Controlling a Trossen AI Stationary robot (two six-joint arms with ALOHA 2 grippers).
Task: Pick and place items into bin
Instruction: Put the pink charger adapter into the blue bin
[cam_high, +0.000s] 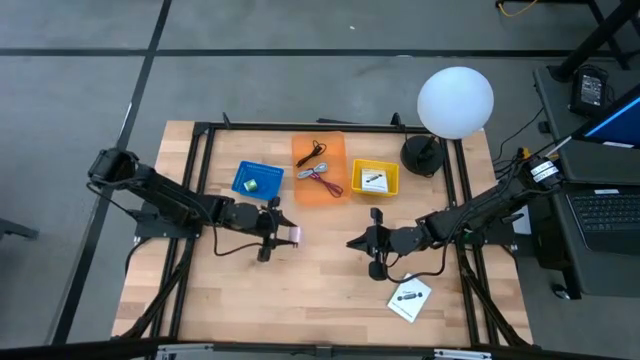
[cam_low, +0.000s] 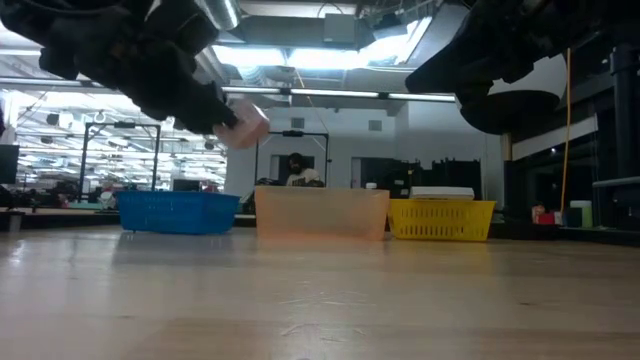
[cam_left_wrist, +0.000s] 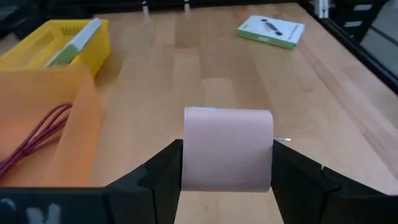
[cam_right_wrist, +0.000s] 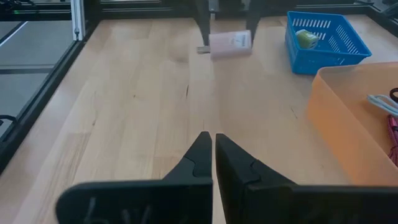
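Left gripper (cam_high: 283, 233) is clamped on a pink block (cam_left_wrist: 227, 149) above the table, cables and cards already binned, one white card (cam_high: 410, 299) left, right gripper (cam_high: 362, 241) pinched together.

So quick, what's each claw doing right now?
Left gripper: closed on a pink block, held above the table.
Right gripper: shut, holding nothing.

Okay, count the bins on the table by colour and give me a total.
Blue bin: 1
Orange bin: 1
Yellow bin: 1
Total: 3 bins
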